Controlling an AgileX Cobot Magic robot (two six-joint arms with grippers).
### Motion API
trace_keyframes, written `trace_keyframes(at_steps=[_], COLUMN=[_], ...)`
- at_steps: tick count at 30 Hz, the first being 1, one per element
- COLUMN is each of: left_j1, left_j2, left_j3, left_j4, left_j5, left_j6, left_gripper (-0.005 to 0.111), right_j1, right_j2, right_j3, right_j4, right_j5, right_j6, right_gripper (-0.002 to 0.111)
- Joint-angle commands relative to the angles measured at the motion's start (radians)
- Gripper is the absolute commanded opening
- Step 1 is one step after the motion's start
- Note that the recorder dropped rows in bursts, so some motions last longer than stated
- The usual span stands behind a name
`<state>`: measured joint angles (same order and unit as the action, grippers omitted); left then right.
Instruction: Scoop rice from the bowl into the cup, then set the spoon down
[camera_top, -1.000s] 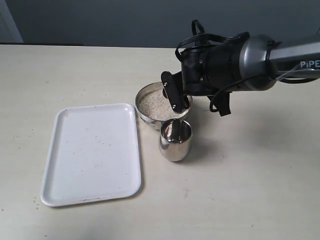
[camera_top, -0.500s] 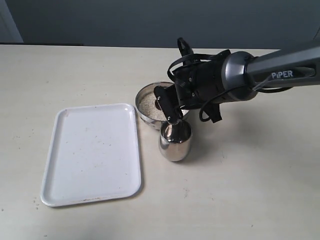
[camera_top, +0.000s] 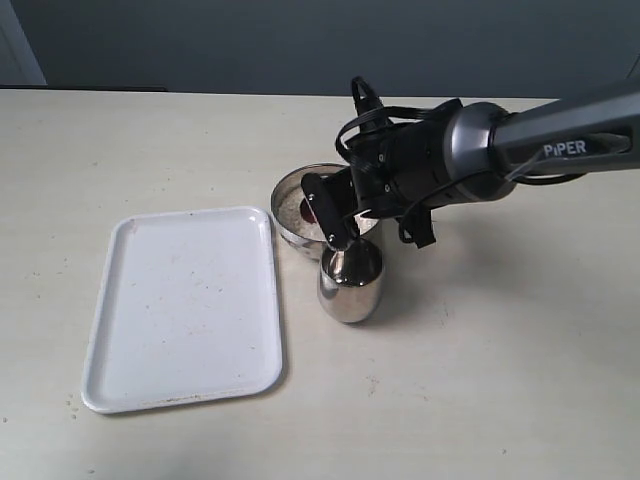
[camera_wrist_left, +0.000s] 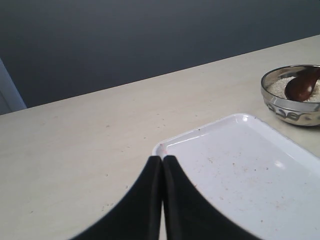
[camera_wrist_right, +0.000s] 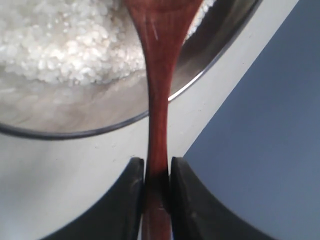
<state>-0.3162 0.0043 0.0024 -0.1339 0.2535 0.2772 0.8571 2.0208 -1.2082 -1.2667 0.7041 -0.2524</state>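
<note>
The spoon (camera_wrist_right: 159, 100) is reaching into the bowl (camera_top: 283, 225), its oval end sitting over the rice (camera_wrist_right: 60, 45) and its slender handle crossing the steel rim. The right gripper (camera_wrist_right: 157, 165) is pinching that handle, both fingers (camera_wrist_right: 131, 200) pressing its sides with no gap showing. In the left wrist view the spoon's (camera_wrist_left: 301, 86) rounded back is tilting up above the grains; whether it is carrying any cannot be told.

The rice (camera_top: 295, 210) is covering the bowl's floor, leaving the upper wall bare. The cup (camera_top: 350, 285) is standing upright at the bowl's 5 o'clock, just beside it; whether they are touching cannot be told. Its inside is showing only reflections, so its contents cannot be told. The right gripper (camera_top: 330, 215) is hanging over the bowl's near side, directly at the cup's 12 o'clock, with the arm coming in from 3 o'clock.

At the bowl's 8 o'clock the white tray (camera_top: 180, 310) is lying flat, its long edge running near the bowl, a narrow strip of table (camera_top: 500, 380) between them. Small specks are dotting the tray. Bare tabletop is stretching from the cup's 3 o'clock round to 6 o'clock, and the table's far edge is meeting a dark wall at 12 o'clock.

The left gripper (camera_wrist_left: 162, 159) is hovering by a tray (camera_wrist_left: 240, 170) corner, fingers pressed together on nothing, well apart from the bowl (camera_wrist_left: 290, 107).
</note>
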Motion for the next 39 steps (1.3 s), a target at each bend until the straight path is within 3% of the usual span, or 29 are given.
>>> trace_keyframes(at_steps=[1,29,39], left_j1=[-0.005,-0.005,-0.005], left_j2=[-0.004,-0.004,-0.004], left_j3=[-0.002,-0.002,-0.002], left_j4=[-0.007,-0.007,-0.007], left_j5=[-0.015,-0.015,-0.015], left_j6=[-0.005,-0.005,-0.005], left_gripper=[0.001,0.001,0.001], right_j1=[-0.024,-0.031,-0.031], right_j2=[-0.001,0.031,0.031], right_j3=[-0.005,-0.005,-0.005], right_j4=[-0.050,0.075,0.177], right_j5=[0.014,-0.035,-0.014], right_j6=[0.040,0.067,-0.043], right_gripper=[-0.001,-0.001,-0.001])
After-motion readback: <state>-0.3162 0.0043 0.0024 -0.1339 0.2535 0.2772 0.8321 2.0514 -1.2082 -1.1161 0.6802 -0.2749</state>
